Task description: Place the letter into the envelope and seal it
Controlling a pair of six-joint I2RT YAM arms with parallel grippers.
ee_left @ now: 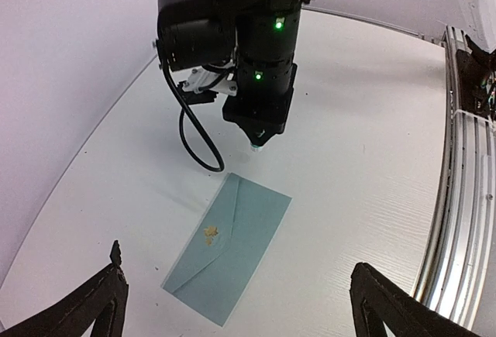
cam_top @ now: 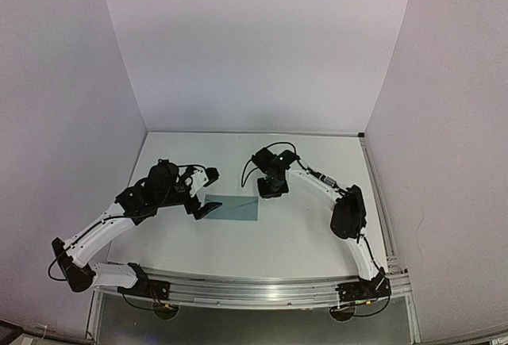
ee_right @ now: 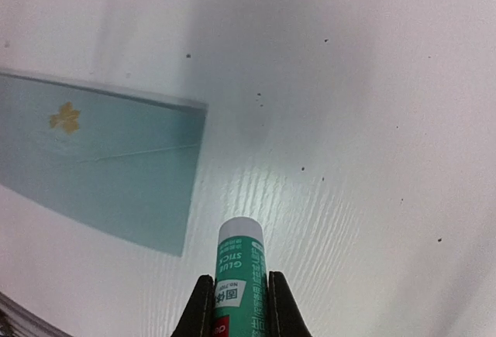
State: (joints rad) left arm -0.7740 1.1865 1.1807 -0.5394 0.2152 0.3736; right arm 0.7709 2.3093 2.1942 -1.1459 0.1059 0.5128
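The teal envelope (cam_top: 234,208) lies flat on the white table with its triangular flap folded down; a small gold mark (ee_left: 210,233) sits near the flap's tip. It also shows in the left wrist view (ee_left: 232,248) and the right wrist view (ee_right: 108,166). The letter is not visible in any view. My left gripper (cam_top: 202,208) is open and empty, hovering over the envelope's left end, its fingers (ee_left: 105,298) spread wide. My right gripper (cam_top: 272,189) is shut on a green glue stick (ee_right: 240,275), held tip-down above the table just off the envelope's far right corner.
A black cable (ee_left: 194,135) hangs from the right wrist near the envelope's far end. A metal rail (ee_left: 465,197) runs along the table's near edge. White walls enclose the table at the left, back and right.
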